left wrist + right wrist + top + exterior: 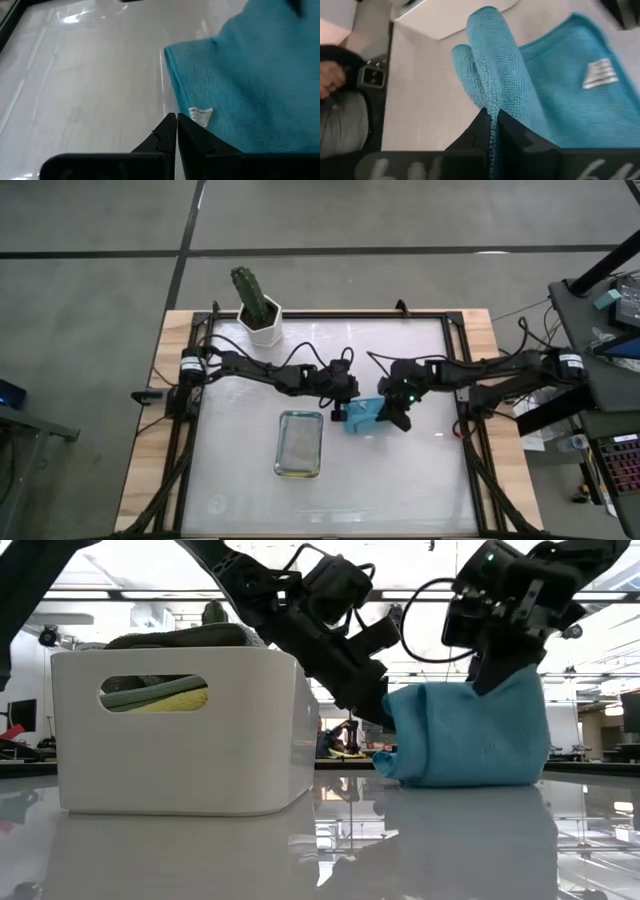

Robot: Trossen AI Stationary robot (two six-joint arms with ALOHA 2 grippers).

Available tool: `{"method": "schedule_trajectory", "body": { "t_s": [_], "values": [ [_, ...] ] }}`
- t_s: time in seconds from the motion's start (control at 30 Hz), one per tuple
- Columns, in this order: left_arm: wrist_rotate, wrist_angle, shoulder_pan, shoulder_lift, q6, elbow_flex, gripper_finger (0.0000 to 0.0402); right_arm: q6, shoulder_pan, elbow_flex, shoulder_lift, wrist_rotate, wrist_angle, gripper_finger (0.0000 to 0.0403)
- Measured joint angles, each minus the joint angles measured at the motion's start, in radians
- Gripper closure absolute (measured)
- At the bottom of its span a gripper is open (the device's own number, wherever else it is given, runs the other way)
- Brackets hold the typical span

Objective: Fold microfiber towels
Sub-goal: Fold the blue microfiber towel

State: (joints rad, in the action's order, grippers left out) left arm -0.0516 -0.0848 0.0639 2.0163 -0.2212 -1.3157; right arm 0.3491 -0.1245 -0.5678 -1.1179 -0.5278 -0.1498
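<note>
A teal microfiber towel (363, 417) (470, 735) sits near the table's middle. It is raised at one side and its lower part rests on the table. My right gripper (400, 418) (492, 116) is shut on it from the right. My left gripper (338, 412) (176, 120) is shut, with its tips at the towel's left edge beside a white tag (201, 116). More towels, pale green and yellow, lie in the white tray (180, 760). My left gripper's shut fingertips (170, 125) stand at the towel's edge near the tag; whether they touch it, I cannot tell. My right gripper pinches a raised ridge of the towel (490, 95) between its two fingers, slanting down from the table's right. One layer or several does not show. The towel hangs below the fingers (500, 680), its bottom (460, 778) on the table.
The white tray (279, 442) stands just left of and nearer than the towel. A potted plant (258, 308) is at the far left. A dark frame (455, 380) runs around the white table top. Bare table lies toward the near right.
</note>
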Motion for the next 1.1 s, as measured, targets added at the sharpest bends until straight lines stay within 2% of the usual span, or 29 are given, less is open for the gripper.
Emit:
{"method": "schedule_trajectory", "body": {
  "t_s": [0.33, 0.47, 0.6, 0.8, 1.1],
  "values": [
    [0.013, -0.005, 0.002, 0.000, -0.021, 0.012, 0.0401, 0.000, -0.179, 0.002, -0.017, -0.030, -0.037, 0.0392],
    [-0.029, -0.002, 0.004, 0.000, -0.022, 0.012, 0.0401, -0.018, -0.230, 0.006, -0.073, -0.029, -0.034, 0.0392],
    [-0.087, -0.001, 0.004, -0.008, -0.022, 0.011, 0.0401, -0.063, -0.249, 0.006, -0.158, -0.020, -0.009, 0.0392],
    [-0.121, 0.071, 0.004, -0.058, -0.028, 0.007, 0.0401, -0.106, -0.256, -0.008, -0.254, -0.020, 0.005, 0.0392],
    [-0.080, 0.095, 0.001, -0.076, -0.056, 0.007, 0.0401, -0.133, -0.266, -0.045, -0.252, -0.020, -0.001, 0.0392]
  ]
}}
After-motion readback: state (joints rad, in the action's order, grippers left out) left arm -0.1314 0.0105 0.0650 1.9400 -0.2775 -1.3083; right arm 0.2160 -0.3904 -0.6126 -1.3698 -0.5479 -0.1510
